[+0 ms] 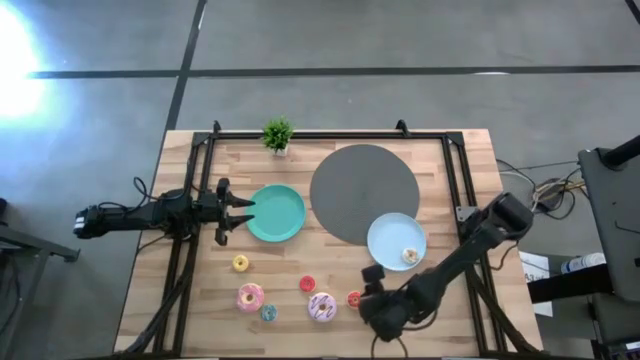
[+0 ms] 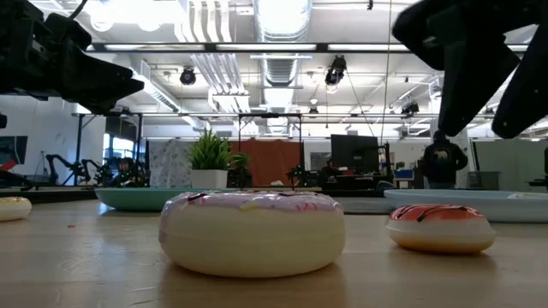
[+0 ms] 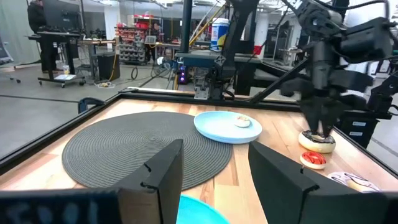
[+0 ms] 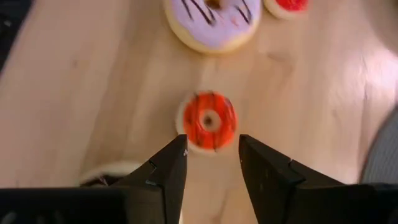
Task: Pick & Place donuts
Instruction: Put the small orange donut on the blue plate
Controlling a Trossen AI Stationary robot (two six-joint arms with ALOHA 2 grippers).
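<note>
Workshop w/ grey concrete floor, ceiling lights, racks and monitors in the bg; wooden desk point(image 1: 200, 300) mid-frame in the high view. On it: small potted plant point(image 1: 278, 134) top centre, round grey mat point(image 1: 350, 185) centre, teal plate point(image 1: 282, 215) left of the mat, light-blue plate point(image 1: 390, 235) lower right of the mat w/ one small donut point(image 1: 410, 256) already on it.

Remaining donuts along the lower part of the frame: yellow mini donut point(image 1: 240, 263), pink donut point(image 1: 250, 296), teal mini donut point(image 1: 268, 313), red mini donut point(image 1: 308, 285), pink-white sprinkled donut point(image 1: 322, 306), and a second red mini donut point(image 4: 210, 121), which the right wrist view shows lying flat just ahead of the jaws.

Right gripper point(image 4: 211, 158) sits lower centre-right in the high view, over that second red mini; jaws spread, nothing between them. A pale-rimmed dark ring shows partly at the bottom left of the right wrist view, prob. the chocolate donut, can't be sure.

Left gripper point(image 3: 214, 165) waits at the left edge of the teal plate, jaws spread, empty.

Handling, judged: toy ring looks light, stiff, smooth and glossy, so prob. a bit slippery, not fragile. Low and flat on the desk, so jaws need to come right down to the wood. Best hold: across the outer rim, one jaw each side, centred on the hole. Off-centre squeeze could pop it sideways toward the sprinkled donut nearby
</note>
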